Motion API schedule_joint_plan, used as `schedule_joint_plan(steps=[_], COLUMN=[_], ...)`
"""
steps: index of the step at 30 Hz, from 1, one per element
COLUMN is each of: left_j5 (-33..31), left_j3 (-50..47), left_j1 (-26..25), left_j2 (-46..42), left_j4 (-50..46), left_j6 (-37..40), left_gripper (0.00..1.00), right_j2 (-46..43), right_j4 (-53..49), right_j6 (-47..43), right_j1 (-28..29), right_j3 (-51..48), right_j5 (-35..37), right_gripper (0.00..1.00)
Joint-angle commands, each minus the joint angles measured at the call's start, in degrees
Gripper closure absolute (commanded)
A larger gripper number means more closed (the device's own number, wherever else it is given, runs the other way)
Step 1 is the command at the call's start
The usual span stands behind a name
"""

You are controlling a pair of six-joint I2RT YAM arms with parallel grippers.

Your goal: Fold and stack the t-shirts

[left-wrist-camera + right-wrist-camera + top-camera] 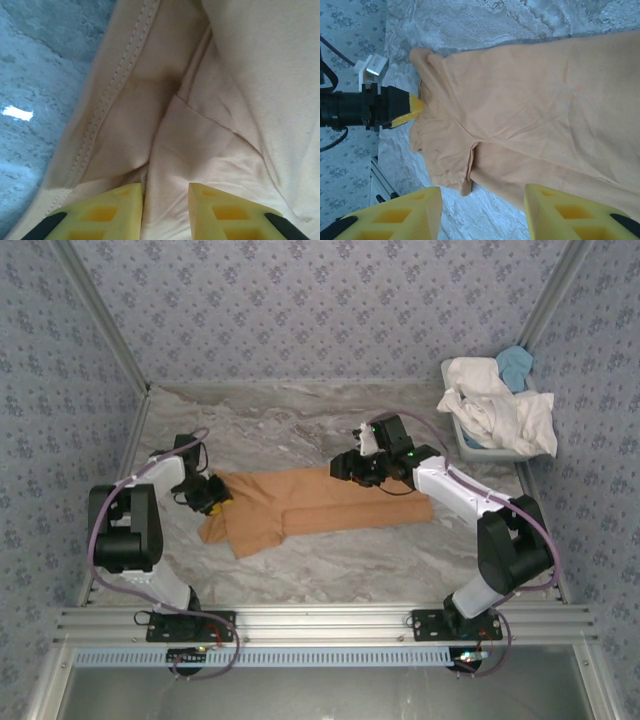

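Tan shirt (330, 505) lies on the counter (290, 430), long axis left-right. Left jaws straddle a fold at its left end; I cannot tell if clamped. Right jaws apart over its far edge, mid-length.

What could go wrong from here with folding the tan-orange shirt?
1. The left gripper straddles only a bunched ridge of the tan-orange t-shirt at its end. A pull may lift just one layer and undo the fold already made.
2. The right gripper hangs open over the shirt, holding nothing. If the left arm pulls alone, the cloth may drag and skew across the table.
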Motion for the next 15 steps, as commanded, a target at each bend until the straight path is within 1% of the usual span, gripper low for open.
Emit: schedule_joint_plan(steps=[1,7,13,15], left_j5=[-2.66,-2.31,-1.23,-1.22], left_j3=[-0.49,-0.71,-0.86,-1.07], left_j1=[0.1,0.09,0.1,0.01], left_j2=[0.22,0.11,0.08,-0.5], left_j4=[0.5,2.86,2.74,2.06], left_j6=[2.8,2.81,3.12,3.32], left_gripper=[0.72,0.8,0.88,0.93], right_j2=[0.05,0.64,0.63,0.51], right_j4=[0.3,1.17,0.64,0.14], right_j6=[1.04,1.04,0.96,1.01], right_j1=[-0.22,-0.28,-0.19,-0.27], right_j3=[-0.29,-0.05,0.04,-0.03], right_j5=[-2.05,-1.18,-1.16,-1.11], right_gripper=[0.51,0.51,0.52,0.52])
